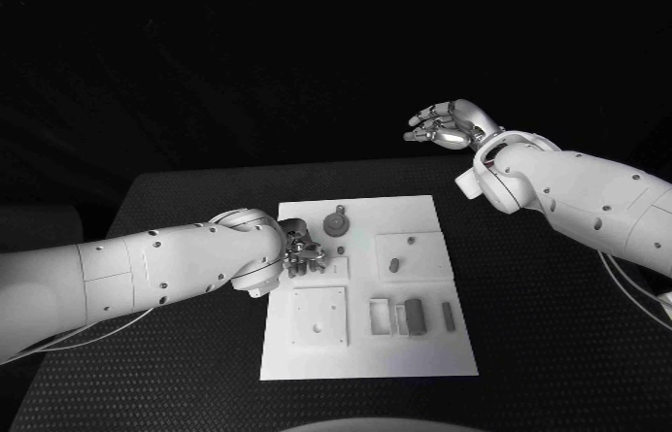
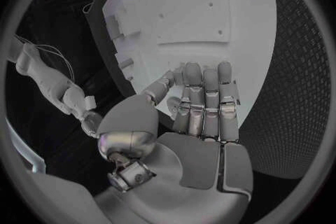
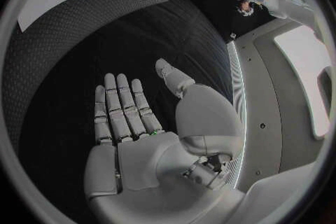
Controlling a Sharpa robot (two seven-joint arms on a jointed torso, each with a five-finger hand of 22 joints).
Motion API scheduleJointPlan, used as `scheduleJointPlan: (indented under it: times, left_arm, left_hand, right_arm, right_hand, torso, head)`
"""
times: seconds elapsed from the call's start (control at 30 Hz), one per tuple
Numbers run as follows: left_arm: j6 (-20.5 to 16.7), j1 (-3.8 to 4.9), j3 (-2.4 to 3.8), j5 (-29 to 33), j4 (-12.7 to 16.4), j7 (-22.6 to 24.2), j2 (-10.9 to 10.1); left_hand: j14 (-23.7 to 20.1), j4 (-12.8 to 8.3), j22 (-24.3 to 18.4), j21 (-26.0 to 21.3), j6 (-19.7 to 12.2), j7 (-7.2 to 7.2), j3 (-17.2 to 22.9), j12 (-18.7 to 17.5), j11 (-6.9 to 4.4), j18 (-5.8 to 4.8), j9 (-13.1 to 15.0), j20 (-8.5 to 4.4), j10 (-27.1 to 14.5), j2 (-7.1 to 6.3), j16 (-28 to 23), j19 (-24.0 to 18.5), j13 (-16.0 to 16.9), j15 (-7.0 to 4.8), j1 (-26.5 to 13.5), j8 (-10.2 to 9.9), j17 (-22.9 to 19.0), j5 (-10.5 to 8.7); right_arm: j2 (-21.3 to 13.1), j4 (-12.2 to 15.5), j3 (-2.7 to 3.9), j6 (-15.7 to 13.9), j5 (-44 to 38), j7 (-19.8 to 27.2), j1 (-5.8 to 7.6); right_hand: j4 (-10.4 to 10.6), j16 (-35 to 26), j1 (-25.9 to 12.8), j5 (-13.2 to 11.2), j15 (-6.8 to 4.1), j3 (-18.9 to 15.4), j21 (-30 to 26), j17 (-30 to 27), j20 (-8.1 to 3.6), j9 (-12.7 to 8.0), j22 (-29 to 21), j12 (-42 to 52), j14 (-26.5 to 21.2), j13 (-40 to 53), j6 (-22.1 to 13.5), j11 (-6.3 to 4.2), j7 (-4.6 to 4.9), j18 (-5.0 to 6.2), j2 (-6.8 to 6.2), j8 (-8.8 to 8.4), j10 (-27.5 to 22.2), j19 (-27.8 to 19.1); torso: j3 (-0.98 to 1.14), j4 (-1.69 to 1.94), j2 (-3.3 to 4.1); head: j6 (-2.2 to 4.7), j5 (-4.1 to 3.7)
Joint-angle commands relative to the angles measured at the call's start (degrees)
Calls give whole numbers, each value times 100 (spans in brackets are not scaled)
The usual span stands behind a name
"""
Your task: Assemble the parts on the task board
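Task board lies flat mid-counter, long side running away from the robot. Left hand is over the board's left edge, about halfway up it; fingers are straight and side by side, thumb closed toward the index fingertip, a small grey part held between them in the left wrist view, fingertips close over the white plate. Can't tell from the head view whether they touch a part, since the forearm covers most of the hand. Right hand is raised past the board's far right corner, well clear of it, over the dark area beyond the counter; right wrist view shows the palm flat, fingers extended and slightly apart, holding nothing. Parts on the board: round grey piece near the far edge, small oblong piece in the right middle plate, dark upright block and thin bar in the near right slots.
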Motion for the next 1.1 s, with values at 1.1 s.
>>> scheduleJointPlan:
  times: [1.1]
  left_arm:
    - [302, -24, -6, -17, 40, 9, -6]
  left_hand:
    - [79, 0, 126, 77, 467, -348, 61, 75, -270, -86, -48, -20, 174, -16, 68, 51, -13, -24, 176, -37, -10, 27]
  right_arm:
    - [20, -22, -9, 116, 2, 46, -34]
  right_hand:
    - [33, -51, -67, -20, 6, -14, -46, -9, -3, -16, 1, -48, 43, -4, -49, -5, 289, 4, -25, -10, 42, 36]
  torso:
    - [-3, 2, 1]
  head:
    - [-23, 1]
